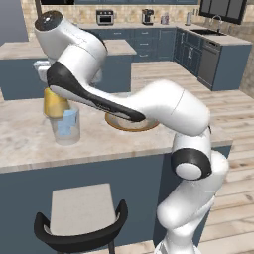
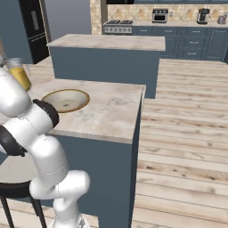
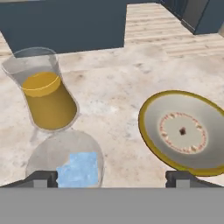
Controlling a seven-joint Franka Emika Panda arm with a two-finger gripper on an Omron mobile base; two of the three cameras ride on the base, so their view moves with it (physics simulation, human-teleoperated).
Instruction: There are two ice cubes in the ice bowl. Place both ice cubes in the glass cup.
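Observation:
The glass cup (image 1: 67, 128) stands on the counter's left part, with pale-blue ice cubes (image 1: 67, 122) inside it. From above, the hand view shows the cup (image 3: 41, 155) just under my gripper (image 3: 111, 178), the ice (image 3: 78, 169) lying in its bottom. My fingertips (image 3: 45, 177) stand wide apart with nothing between them, so the gripper is open. The ice bowl (image 3: 148, 131), with its brown rim and grey inside, lies to the right with no ice in it. It also shows from the right (image 2: 84, 99) and half hidden behind my forearm (image 1: 149, 126).
A wide-mouthed glass of orange liquid (image 3: 43, 94) stands right behind the cup (image 1: 53, 101) (image 2: 19, 73). A stool (image 1: 82, 218) is tucked under the counter's front edge. The counter ends just right of the bowl, and a second island stands behind.

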